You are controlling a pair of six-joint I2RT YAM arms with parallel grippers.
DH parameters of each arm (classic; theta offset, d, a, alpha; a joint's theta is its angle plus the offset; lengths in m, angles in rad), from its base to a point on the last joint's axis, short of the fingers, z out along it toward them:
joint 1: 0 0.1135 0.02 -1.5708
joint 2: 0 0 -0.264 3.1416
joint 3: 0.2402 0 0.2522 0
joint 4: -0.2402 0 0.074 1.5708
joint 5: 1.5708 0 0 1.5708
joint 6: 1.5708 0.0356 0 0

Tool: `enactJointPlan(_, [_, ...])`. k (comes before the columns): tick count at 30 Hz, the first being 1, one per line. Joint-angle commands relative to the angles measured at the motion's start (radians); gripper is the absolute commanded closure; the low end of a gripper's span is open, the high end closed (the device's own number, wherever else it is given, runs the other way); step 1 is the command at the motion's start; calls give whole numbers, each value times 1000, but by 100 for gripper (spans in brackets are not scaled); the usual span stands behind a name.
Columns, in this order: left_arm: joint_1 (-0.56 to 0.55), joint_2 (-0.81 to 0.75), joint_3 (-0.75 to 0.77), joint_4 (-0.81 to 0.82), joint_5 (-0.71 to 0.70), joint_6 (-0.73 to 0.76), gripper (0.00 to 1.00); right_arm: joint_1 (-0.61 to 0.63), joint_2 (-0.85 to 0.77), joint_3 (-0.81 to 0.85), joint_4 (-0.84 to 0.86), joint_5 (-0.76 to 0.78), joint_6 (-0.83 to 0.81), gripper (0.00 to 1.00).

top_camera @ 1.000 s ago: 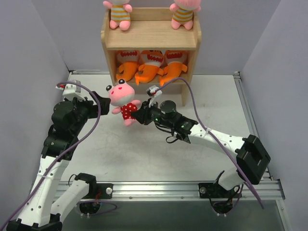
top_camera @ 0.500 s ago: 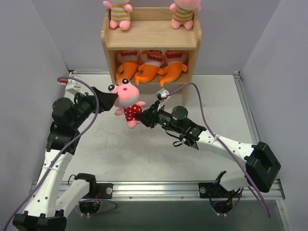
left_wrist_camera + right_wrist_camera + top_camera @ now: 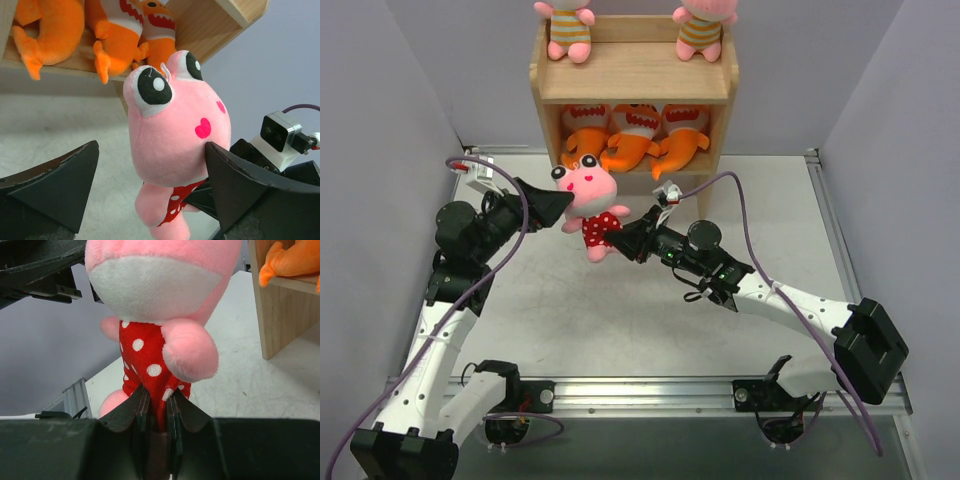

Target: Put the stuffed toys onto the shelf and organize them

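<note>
A pink doll in a red polka-dot outfit (image 3: 588, 190) hangs in the air in front of the shelf (image 3: 630, 75). My right gripper (image 3: 620, 238) is shut on the red cloth of its body (image 3: 150, 355), pinched between the pads (image 3: 141, 402). My left gripper (image 3: 151, 145) stands open around the doll's head (image 3: 175, 125); its right finger (image 3: 235, 185) touches the cheek and the left finger (image 3: 65, 185) is apart from it. Three orange fish toys (image 3: 632, 135) fill the middle tier. Two striped pink dolls (image 3: 568, 30) (image 3: 702, 30) sit on top.
The wooden side panel (image 3: 280, 315) of the shelf stands close on the right of the doll. Purple cables (image 3: 740, 215) loop over both arms. Grey walls close in left, right and behind. A metal rail (image 3: 650, 395) runs along the near table edge.
The right arm has carried the doll up and toward the shelf. The left arm has followed, and its open fingers now stand around the doll's head.
</note>
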Motion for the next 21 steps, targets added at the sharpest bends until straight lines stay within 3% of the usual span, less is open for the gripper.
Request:
enactJointPlan(1, [7,10,-18,135,67,-61,6,-4,-24,8,127,-37,10,100])
enactJointPlan(8, [7,27,-42,201,92,-98,22,-2,-6,14,144,-74,17,100])
enactJointPlan(15, [5,22,-29,237,105,-93,65,-2,-7,23,104,-54,-3,99])
enactJointPlan(16, [5,22,-24,237,105,-89,77,-2,-9,23,88,-45,-6,94])
enactJointPlan(19, [4,21,-12,232,96,-49,97,-4,-20,36,39,-17,-26,76])
enactJointPlan(21, [-4,14,2,221,72,-3,97,-4,-30,43,9,0,-40,57])
